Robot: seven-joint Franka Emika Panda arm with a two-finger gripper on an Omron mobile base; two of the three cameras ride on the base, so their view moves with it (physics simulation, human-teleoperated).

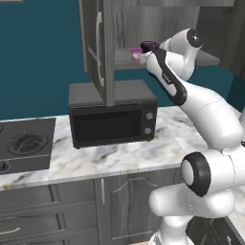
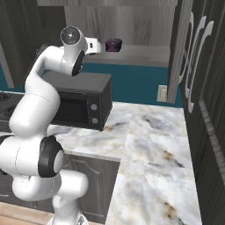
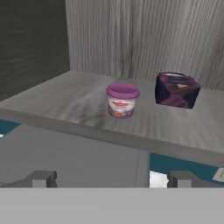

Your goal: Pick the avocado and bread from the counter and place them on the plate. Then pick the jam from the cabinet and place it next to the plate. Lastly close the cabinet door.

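The cabinet [image 1: 143, 19] stands open, and its cabinet door [image 1: 92, 43] is swung out to the left with its pale bar handle facing me. On the grey shelf [image 3: 61, 103] sit a small pink-lidded tub [image 3: 122, 100] and, further back to the right, a dark purple jar [image 3: 176, 90]. I cannot tell which of the two is the jam. My gripper [image 3: 111, 178] is raised to shelf height just in front of the shelf edge, open and empty, with the pink tub almost straight ahead. From the sides, the gripper [image 1: 143, 57] [image 2: 93, 45] sits close to the tub [image 1: 136, 53] and the purple jar [image 2: 113, 45].
A black microwave [image 1: 112, 119] stands on the marble counter [image 1: 119, 155] right below the open cabinet. A dark stove top [image 1: 26, 143] lies to the left. Tall dark panels with bowed handles [image 2: 191, 61] close off the right side. Low grey cupboards [image 1: 52, 210] run under the counter.
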